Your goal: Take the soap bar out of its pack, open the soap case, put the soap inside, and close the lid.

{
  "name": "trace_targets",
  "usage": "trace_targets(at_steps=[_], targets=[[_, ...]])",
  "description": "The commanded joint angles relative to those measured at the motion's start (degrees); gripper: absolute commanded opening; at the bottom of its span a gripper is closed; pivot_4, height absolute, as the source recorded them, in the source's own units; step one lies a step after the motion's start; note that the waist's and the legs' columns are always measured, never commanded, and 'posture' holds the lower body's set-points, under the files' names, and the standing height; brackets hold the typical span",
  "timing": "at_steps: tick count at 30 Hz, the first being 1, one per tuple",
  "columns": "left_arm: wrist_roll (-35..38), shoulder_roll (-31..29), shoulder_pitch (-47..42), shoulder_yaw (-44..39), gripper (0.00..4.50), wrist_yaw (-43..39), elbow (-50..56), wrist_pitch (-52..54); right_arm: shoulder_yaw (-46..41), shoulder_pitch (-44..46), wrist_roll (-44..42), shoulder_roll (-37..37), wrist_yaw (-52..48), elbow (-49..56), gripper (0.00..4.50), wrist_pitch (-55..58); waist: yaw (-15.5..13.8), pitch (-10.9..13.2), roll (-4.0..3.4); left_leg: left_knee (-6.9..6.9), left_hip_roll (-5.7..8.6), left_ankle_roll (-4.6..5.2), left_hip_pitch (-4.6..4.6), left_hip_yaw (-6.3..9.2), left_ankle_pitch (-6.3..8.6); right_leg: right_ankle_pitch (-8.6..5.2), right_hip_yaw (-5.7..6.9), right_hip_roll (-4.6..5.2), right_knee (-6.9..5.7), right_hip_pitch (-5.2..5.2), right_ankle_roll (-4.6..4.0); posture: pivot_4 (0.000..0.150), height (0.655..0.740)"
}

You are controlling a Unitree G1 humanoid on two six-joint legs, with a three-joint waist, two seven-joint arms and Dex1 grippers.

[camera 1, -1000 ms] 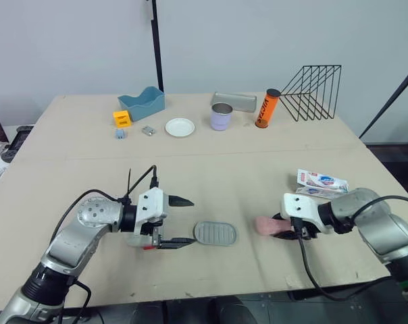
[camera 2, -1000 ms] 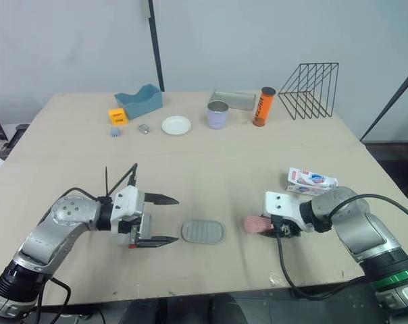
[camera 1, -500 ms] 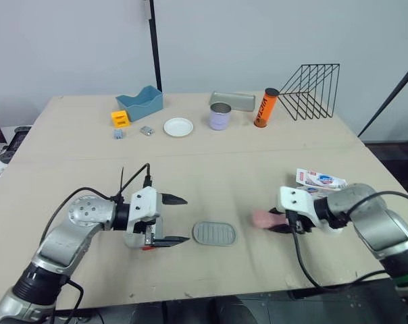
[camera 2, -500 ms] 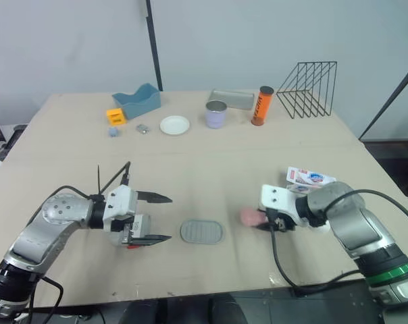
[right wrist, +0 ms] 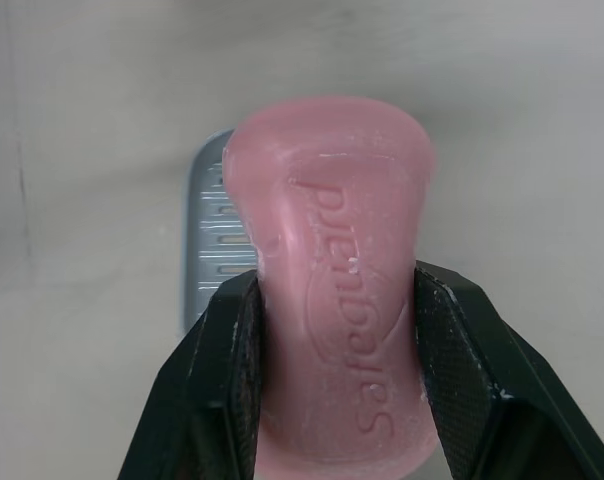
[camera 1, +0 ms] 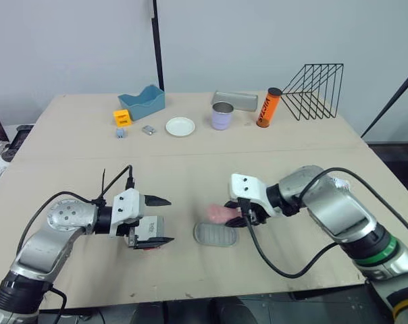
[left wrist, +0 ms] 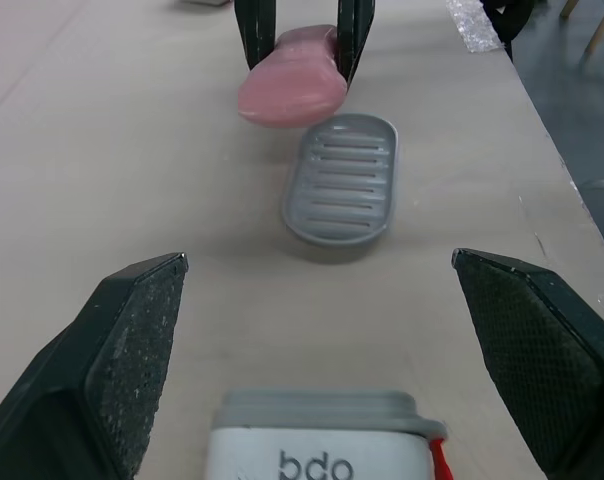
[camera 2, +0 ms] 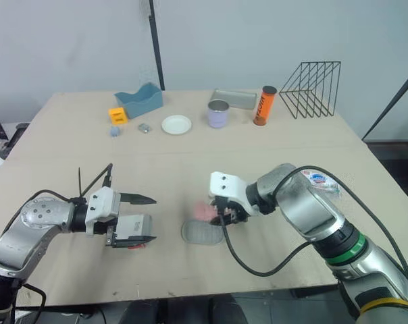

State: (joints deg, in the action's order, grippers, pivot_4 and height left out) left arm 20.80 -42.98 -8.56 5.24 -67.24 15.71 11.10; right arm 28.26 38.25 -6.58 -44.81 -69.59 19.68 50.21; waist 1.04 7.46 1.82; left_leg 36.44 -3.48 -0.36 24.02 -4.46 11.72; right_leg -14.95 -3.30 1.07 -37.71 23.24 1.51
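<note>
Pink soap bar (camera 1: 219, 213) is out of its pack and clamped across its width between the right gripper (camera 1: 236, 214) pads; fingers are narrow, closed on the soap. It hangs just above the table (camera 1: 190, 169), over the far edge of the grey soap case (camera 1: 215, 235), not yet touching it as far as I can see.

The soap case lies flat, ridged face up. I can't tell if that ridged piece is the base or a lid.

Left gripper (camera 1: 169, 220) sits near the case on the robot's left, fingers spread wide, gripping nothing and aimed at the case.

Empty pack (camera 2: 317, 178) is well off to the right, behind the right forearm.

Step, my read: unpacking is done and this is the placing phase.

Next move:
- Bring the soap a little nearer and lower it, long axis lined up with the oval.
- Release only once it is seated.
- Then deal with the lid.

Risks: the bar is slick and held by its sides, so it could twist. The light case may skid if nudged, and the left gripper is not steadying it.

Back of the table, clear of the work: blue tray (camera 1: 142, 102), white dish (camera 1: 180, 127), purple cup (camera 1: 222, 115), orange tube (camera 1: 267, 108), wire rack (camera 1: 314, 91).
</note>
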Motion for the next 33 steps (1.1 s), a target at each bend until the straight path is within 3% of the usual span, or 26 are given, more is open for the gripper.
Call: trace_targets(at_steps=[1, 29, 31, 33], targets=[[0.6, -1.1, 0.8, -2.1, 4.50, 0.7, 2.8, -0.3, 0.3, 2.2, -1.0, 0.4, 0.2, 3.3, 1.66, 2.1, 0.0, 0.0, 0.00, 0.00, -0.01, 0.00, 0.00, 0.01, 0.00, -0.01, 0.02, 0.00, -0.03, 0.01, 0.00, 0.150, 0.7393], [-0.2, -1.3, 0.4, -0.9, 4.50, 1.1, 4.1, 0.9, 8.2, 1.7, 1.5, 3.3, 4.0, 0.8, 1.66, 1.4, 0.1, 0.0, 0.02, 0.00, 0.01, 0.00, -0.04, 0.00, 0.00, -0.20, 0.08, -0.01, -0.29, 0.06, -0.15, 0.150, 0.7393], [-0.4, -1.2, 0.4, -0.8, 4.50, 1.2, 4.0, 0.7, 8.2, 1.8, 1.3, 3.4, 4.0, 0.6, 2.67, 1.6, 0.1, 0.0, 0.02, 0.00, 0.01, 0.00, -0.04, 0.00, 0.00, -0.20, 0.09, -0.01, -0.29, 0.07, -0.15, 0.150, 0.7393], [-0.6, -1.0, 0.5, -0.6, 4.50, 1.3, 3.9, 0.6, 8.2, 1.8, 1.2, 3.6, 4.1, 0.2, 3.16, 1.4, 0.1, 0.0, 0.02, 0.00, 0.00, 0.00, -0.04, 0.00, 0.00, -0.20, 0.09, -0.01, -0.29, 0.07, -0.16, 0.150, 0.7393]])
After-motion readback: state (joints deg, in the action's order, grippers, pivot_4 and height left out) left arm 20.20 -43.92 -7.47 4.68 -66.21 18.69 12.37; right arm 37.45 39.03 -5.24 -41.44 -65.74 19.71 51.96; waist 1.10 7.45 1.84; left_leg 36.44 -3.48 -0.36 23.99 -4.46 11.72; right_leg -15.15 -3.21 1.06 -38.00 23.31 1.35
